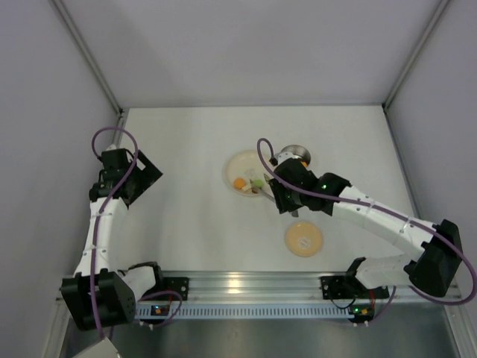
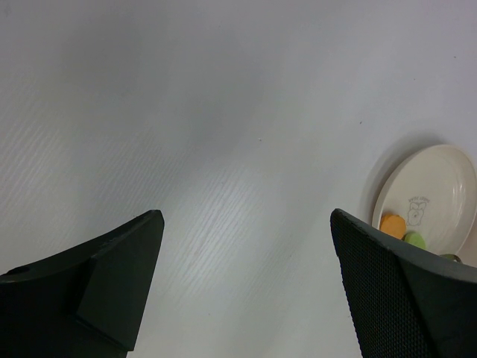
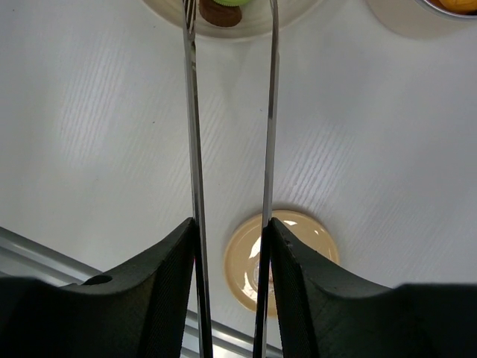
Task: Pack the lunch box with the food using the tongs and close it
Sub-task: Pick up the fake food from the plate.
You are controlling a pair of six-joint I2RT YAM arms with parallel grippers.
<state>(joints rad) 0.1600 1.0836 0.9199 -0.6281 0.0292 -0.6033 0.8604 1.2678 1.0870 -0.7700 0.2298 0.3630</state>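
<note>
Right gripper (image 3: 231,233) clamps thin grey metal tongs (image 3: 193,112), tips at the wide cream plate (image 1: 232,170).
Straddle the dark brown bite (image 3: 220,13), squeeze gently; left gripper (image 2: 246,218) fingers apart.

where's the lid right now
In the top view the tan lid lies flat on the table, right of centre, between the plate and the front rail, just near of the right tool gripping the tongs.

Top view: high overhead, looking down on the whole table (image 1: 186,142). Left wrist: low and close, plate (image 2: 440,179) at its right edge. Right wrist: close, over the lid (image 3: 237,261) (all three catch the plate).
</note>
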